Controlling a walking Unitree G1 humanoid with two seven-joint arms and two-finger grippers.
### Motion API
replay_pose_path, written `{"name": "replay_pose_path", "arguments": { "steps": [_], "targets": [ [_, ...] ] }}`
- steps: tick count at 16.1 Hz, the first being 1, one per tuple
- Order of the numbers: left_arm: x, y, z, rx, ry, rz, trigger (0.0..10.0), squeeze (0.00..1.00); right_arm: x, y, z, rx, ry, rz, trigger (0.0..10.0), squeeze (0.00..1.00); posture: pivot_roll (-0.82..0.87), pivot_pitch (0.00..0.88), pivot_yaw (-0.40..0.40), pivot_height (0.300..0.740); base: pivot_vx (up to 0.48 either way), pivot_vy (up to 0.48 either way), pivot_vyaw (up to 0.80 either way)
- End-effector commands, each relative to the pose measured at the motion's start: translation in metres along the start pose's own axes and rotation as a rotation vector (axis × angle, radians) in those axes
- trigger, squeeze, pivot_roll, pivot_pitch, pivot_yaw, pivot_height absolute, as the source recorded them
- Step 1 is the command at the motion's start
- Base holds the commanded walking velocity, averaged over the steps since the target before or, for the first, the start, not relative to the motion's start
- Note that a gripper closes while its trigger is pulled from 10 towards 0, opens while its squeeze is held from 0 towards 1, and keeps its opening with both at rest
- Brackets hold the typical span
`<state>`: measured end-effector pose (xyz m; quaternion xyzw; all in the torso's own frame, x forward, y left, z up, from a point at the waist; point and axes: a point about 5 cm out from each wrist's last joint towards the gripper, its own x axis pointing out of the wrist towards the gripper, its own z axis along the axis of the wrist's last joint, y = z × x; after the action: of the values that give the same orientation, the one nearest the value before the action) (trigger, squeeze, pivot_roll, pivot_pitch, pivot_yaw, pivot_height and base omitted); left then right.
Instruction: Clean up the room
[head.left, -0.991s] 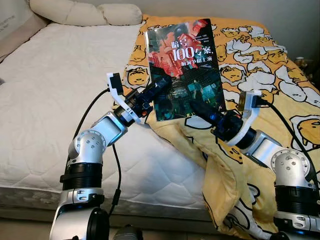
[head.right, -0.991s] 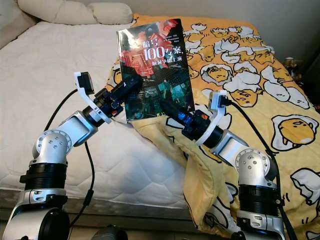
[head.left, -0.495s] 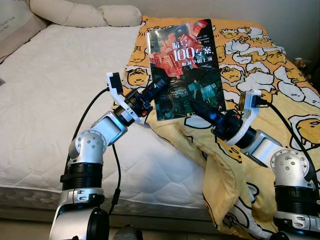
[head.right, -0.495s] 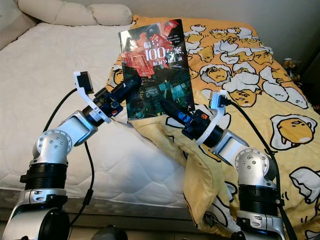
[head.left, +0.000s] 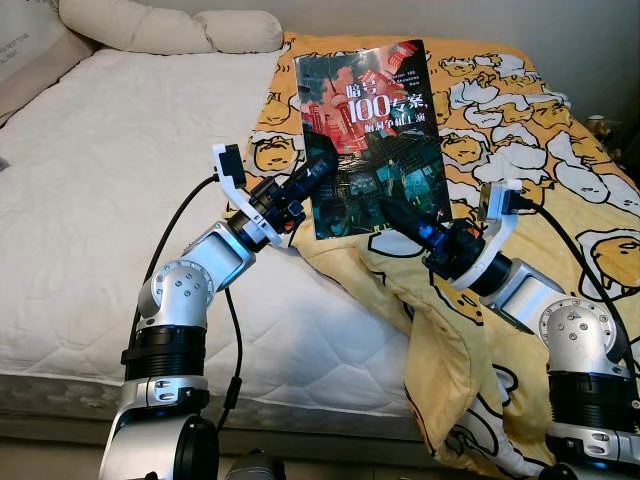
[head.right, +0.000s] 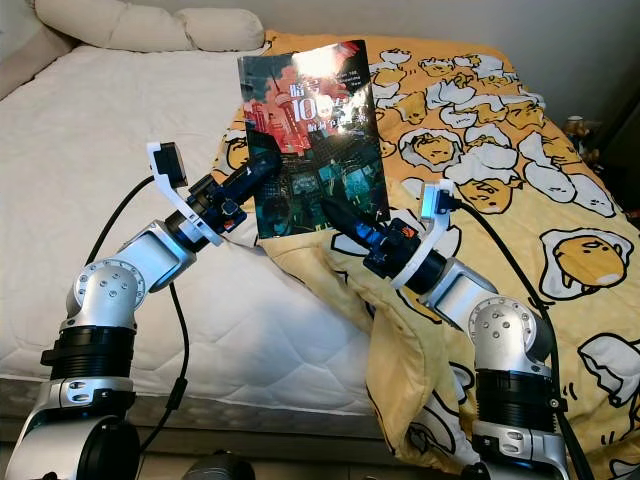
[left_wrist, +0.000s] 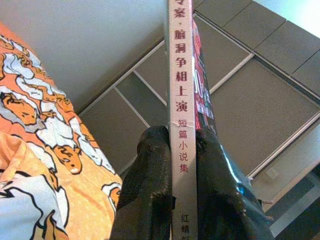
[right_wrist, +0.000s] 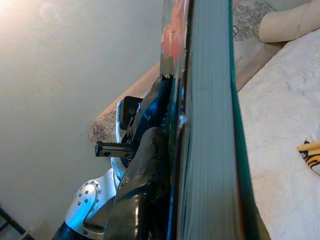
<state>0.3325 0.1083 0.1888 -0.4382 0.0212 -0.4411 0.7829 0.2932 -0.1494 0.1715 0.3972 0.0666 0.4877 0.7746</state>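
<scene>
Left gripper (head.left: 318, 172) pinches the book (head.left: 375, 135) at its spine edge; my right gripper (head.left: 392, 212) clamps its lower edge. Since a second ago the book tilts slightly, lifted upright over the yellow blanket (head.left: 520, 130), ready to carry off. Count: one book, one blanket, two pillows (head.left: 170, 25).

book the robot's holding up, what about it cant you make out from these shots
- Book back cover: faces away from the head camera in both eye views.
- Small print on the front cover: too small to read in the eye views, and glare washes out the title in the right eye view.
- Lower spine text: cut off by the bottom edge of the left wrist view.
- Right gripper far finger: hidden behind the book's page edge in the right wrist view.
</scene>
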Motion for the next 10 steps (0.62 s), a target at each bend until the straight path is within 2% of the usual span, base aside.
{"name": "replay_pose_path", "arguments": {
  "steps": [1, 2, 3, 6, 9, 10],
  "targets": [
    [0.001, -0.002, 0.002, 0.011, 0.003, 0.002, 0.0, 0.0, 0.006, 0.005, 0.007, -0.035, -0.018, 0.027, 10.0, 0.07, -0.01, 0.0, 0.004, 0.74, 0.0, 0.0, 0.0],
    [0.001, -0.001, 0.003, 0.013, 0.001, 0.005, 0.0, 0.0, 0.006, 0.005, 0.007, -0.034, -0.019, 0.028, 10.0, 0.36, -0.01, 0.0, 0.005, 0.74, 0.0, 0.0, 0.0],
    [0.001, -0.001, 0.003, 0.016, -0.006, 0.011, 0.0, 0.0, 0.006, 0.005, 0.006, -0.032, -0.02, 0.029, 10.0, 1.0, -0.01, 0.0, 0.006, 0.74, 0.0, 0.0, 0.0],
    [-0.004, -0.002, 0.023, 0.059, -0.082, 0.032, 0.0, 0.0, -0.004, 0.0, 0.004, -0.031, -0.03, -0.03, 10.0, 1.0, 0.0, 0.0, 0.009, 0.74, 0.0, 0.0, 0.0],
    [-0.013, -0.006, 0.038, 0.11, -0.103, 0.048, 0.0, 0.0, -0.019, -0.009, 0.0, -0.063, -0.043, -0.142, 10.0, 1.0, 0.0, 0.0, 0.015, 0.74, 0.0, 0.0, 0.0],
    [-0.018, -0.009, 0.045, 0.183, -0.085, 0.077, 0.0, 0.0, -0.032, -0.015, 0.001, -0.081, -0.088, -0.237, 10.0, 0.0, 0.0, 0.0, 0.02, 0.74, 0.0, 0.0, 0.0]
  ]
}}
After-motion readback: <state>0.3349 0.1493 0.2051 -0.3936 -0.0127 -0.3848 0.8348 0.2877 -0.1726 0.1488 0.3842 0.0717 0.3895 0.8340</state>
